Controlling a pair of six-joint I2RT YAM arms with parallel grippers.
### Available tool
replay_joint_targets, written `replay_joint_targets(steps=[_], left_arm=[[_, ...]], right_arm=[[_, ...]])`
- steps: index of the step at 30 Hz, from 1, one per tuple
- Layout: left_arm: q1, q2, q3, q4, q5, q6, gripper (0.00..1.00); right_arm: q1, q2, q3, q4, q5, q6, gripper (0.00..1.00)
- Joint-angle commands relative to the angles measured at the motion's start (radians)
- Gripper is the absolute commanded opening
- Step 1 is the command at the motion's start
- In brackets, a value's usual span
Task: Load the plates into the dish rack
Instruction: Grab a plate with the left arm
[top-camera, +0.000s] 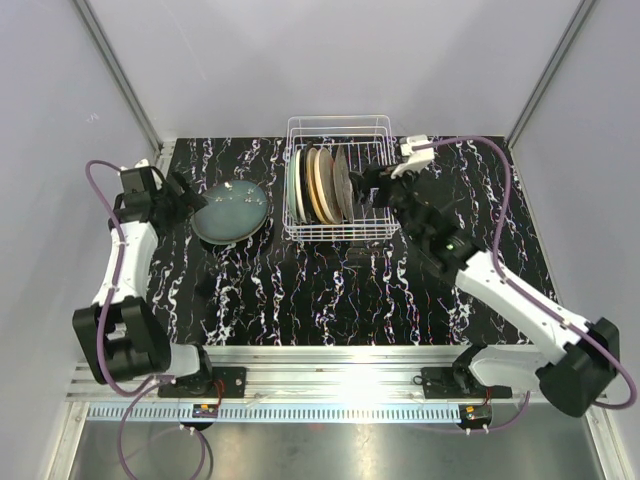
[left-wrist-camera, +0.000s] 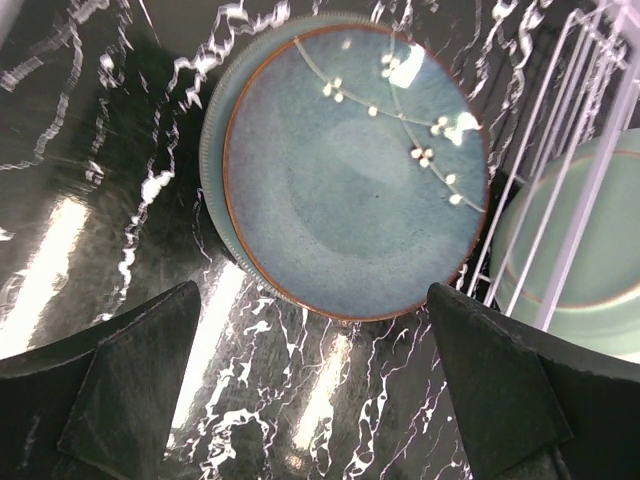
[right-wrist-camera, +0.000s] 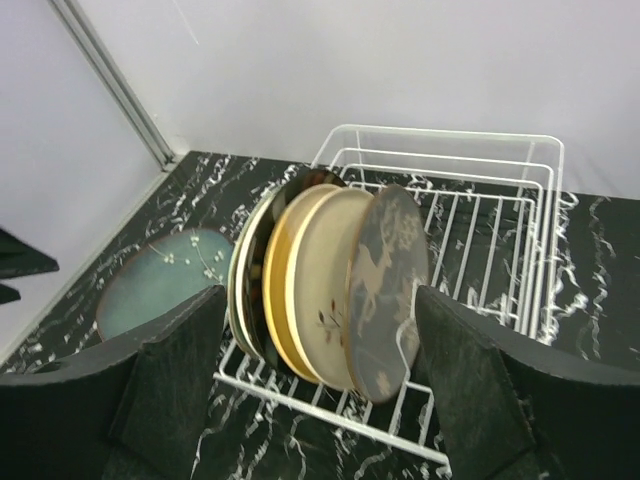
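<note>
Our left gripper (left-wrist-camera: 313, 287) hangs with its jaws spread as wide as they go and nothing in them. Directly below it, framed between the two fingers, lies a blue-grey plate (left-wrist-camera: 350, 170) with a brown rim and a blossom sprig. It rests flat on a ribbed pale green plate (left-wrist-camera: 213, 170), and both sit on the black marbled table (left-wrist-camera: 100, 200).

Our right gripper (right-wrist-camera: 320, 290) is also parted wide and holds nothing. Just ahead of it the dish rack (right-wrist-camera: 480, 230) holds several plates on edge. A deer-patterned plate (right-wrist-camera: 385, 290) stands at the right end of the row, a cream plate (right-wrist-camera: 330, 250) next to it, and yellow, dark and pale green ones further left. Beyond the deer plate, to the right, the slots look free.

We judge the blue-grey plate to be glazed ceramic: rigid, fairly heavy for one pinch, slick, and likely to chip if knocked against wire or the plate under it. Lying flat, it offers only its rim. We would take the edge nearest the fingers, one finger over the lip and one working under it where it overhangs the lower plate's well. A deep, firm pinch seems wise, since the weight will lever against the fingers once the plate is tipped upright for the rack.
</note>
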Motion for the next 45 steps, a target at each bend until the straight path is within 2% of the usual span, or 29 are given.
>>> replay_joint_targets(steps=[1,6,11,13,18,24,28,31,35,39,45], left_arm=[[0.014,0.061,-0.017,0.068,0.061,-0.016,0.97],[0.027,0.126,-0.014,0.082,0.110,-0.016,0.88],[0.046,0.213,-0.006,0.096,0.164,-0.025,0.82],[0.047,0.247,0.002,0.099,0.176,-0.026,0.79],[0.047,0.286,0.023,0.109,0.181,-0.016,0.70],[0.047,0.339,0.055,0.102,0.161,0.000,0.67],[0.047,0.364,0.063,0.097,0.161,0.004,0.56],[0.047,0.373,0.065,0.083,0.141,0.007,0.55],[0.047,0.381,0.063,0.076,0.109,0.012,0.46],[0.047,0.395,0.063,0.079,0.110,0.004,0.45],[0.047,0.414,0.052,0.100,0.147,-0.014,0.31]], right_arm=[[-0.004,-0.102,-0.059,-0.069,-0.016,-0.035,0.81],[-0.004,-0.147,-0.144,-0.085,-0.028,-0.081,0.68],[-0.005,-0.142,-0.199,-0.046,0.023,-0.120,0.49],[-0.005,-0.118,-0.208,0.002,0.053,-0.141,0.48],[-0.025,-0.083,-0.230,0.057,0.046,-0.132,0.48],[-0.031,-0.115,-0.273,0.083,0.011,-0.098,0.48],[-0.031,-0.127,-0.294,0.092,-0.006,-0.083,0.48],[-0.031,-0.123,-0.291,0.096,-0.014,-0.075,0.48],[-0.031,-0.126,-0.291,0.093,-0.026,-0.072,0.47],[-0.031,-0.149,-0.294,0.088,-0.055,-0.068,0.46],[-0.030,-0.179,-0.297,0.083,-0.069,-0.072,0.45]])
